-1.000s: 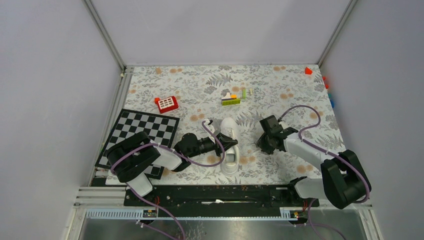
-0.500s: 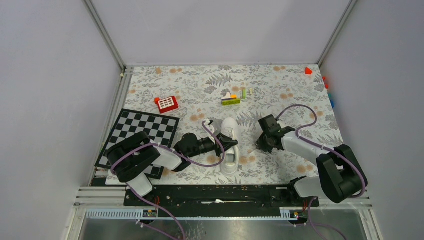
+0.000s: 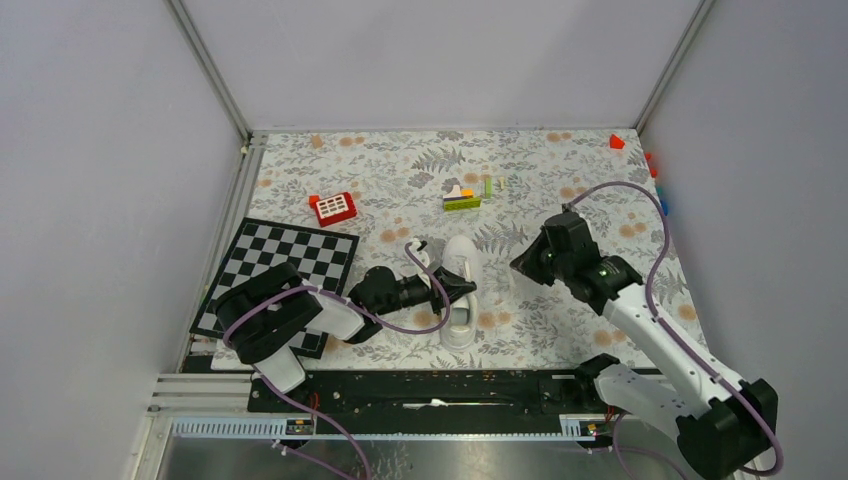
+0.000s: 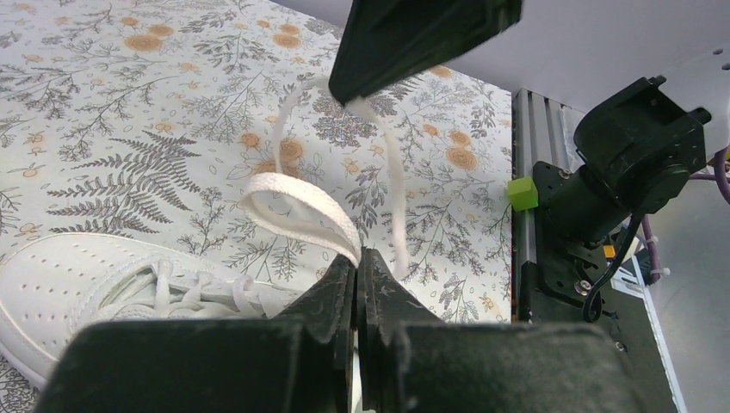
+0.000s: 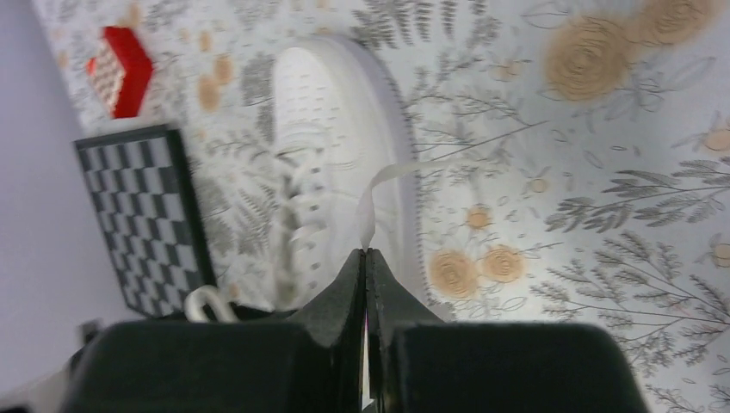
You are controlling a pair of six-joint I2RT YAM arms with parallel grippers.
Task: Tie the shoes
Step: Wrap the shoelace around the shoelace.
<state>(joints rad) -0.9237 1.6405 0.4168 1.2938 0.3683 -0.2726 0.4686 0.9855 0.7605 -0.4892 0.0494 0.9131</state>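
Observation:
The white sneaker (image 3: 461, 290) lies mid-table, toe pointing away from the arms; it also shows in the left wrist view (image 4: 77, 280) and the right wrist view (image 5: 331, 129). My left gripper (image 3: 463, 288) is held up at the shoe's left side, shut on a loop of white lace (image 4: 297, 211). My right gripper (image 3: 520, 265) is raised to the right of the shoe, shut on the other white lace (image 5: 368, 202), which hangs slack in a curve. In the left wrist view my right gripper (image 4: 353, 90) hangs above, pinching its lace.
A checkerboard (image 3: 285, 265) lies at the left under my left arm. A red block (image 3: 333, 207) and small green and yellow bricks (image 3: 462, 198) sit farther back. A red piece (image 3: 616, 142) lies in the far right corner. A metal rail (image 3: 420, 385) runs along the near edge.
My right arm has lifted and swung up and away from the table, its lace hanging slack. My left gripper has stayed at the shoe, holding its loop.

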